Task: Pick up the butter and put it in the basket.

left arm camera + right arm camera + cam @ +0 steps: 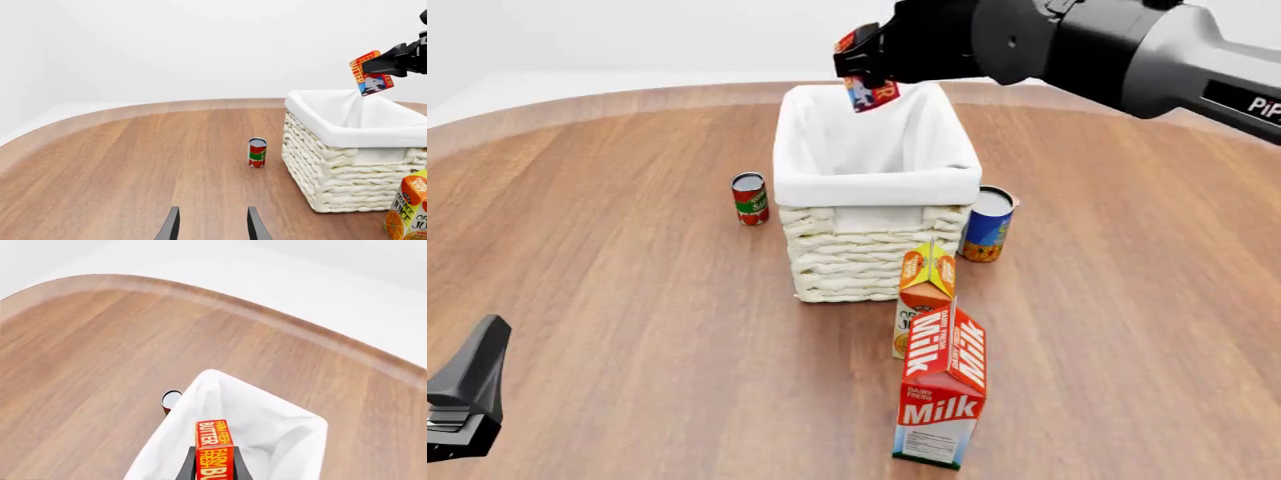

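The butter (869, 92) is a small red-orange box with a blue end, held in the air above the far part of the basket (877, 185). My right gripper (864, 68) is shut on it. In the right wrist view the butter (213, 446) sits between the fingers over the white lining of the basket (280, 430). From the left wrist the butter (369, 74) hangs above the basket's rim (347, 127). My left gripper (212, 227) is open and empty, low over the table on the near left, well away from the basket.
A red can (749, 198) stands left of the basket and a blue-orange can (989, 224) right of it. An orange juice carton (925, 290) and a tall Milk carton (944, 395) stand in front of the basket.
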Motion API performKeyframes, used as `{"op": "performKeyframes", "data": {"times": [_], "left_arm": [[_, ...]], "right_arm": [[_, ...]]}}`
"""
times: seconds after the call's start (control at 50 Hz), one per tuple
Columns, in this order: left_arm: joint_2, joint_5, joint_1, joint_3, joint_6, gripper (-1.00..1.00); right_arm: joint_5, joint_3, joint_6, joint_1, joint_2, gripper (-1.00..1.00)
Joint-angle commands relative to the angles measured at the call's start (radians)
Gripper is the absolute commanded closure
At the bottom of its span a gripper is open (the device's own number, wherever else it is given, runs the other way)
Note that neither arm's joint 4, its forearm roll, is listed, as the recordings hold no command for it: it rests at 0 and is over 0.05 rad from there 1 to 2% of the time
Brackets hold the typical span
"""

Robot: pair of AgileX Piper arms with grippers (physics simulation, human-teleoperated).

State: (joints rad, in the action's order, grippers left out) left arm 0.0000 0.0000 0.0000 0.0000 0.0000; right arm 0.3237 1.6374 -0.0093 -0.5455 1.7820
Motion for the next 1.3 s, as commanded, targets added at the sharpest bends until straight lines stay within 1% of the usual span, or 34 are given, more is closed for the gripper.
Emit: {"op": "performKeyframes", "data": {"times": [0.02, 0.24, 0.4, 0.68, 1.08, 1.3], "left_arm": [[0.0, 0.0, 0.0, 0.0, 0.0, -1.0], [0.0, 0.0, 0.0, 0.0, 0.0, -1.0], [0.0, 0.0, 0.0, 0.0, 0.0, -1.0], [0.0, 0.0, 0.0, 0.0, 0.0, -1.0], [0.0, 0.0, 0.0, 0.0, 0.0, -1.0], [0.0, 0.0, 0.0, 0.0, 0.0, -1.0]], "right_arm": [[-0.025, -0.015, 0.016, 0.004, 0.004, 1.0], [-0.04, -0.034, 0.016, -0.003, 0.021, 1.0], [-0.077, -0.081, 0.025, -0.009, 0.026, 1.0], [-0.098, -0.096, 0.031, -0.005, 0.038, 1.0], [-0.122, -0.079, 0.029, 0.002, 0.095, 1.0], [-0.115, -0.046, 0.03, 0.004, 0.115, 1.0]]}}
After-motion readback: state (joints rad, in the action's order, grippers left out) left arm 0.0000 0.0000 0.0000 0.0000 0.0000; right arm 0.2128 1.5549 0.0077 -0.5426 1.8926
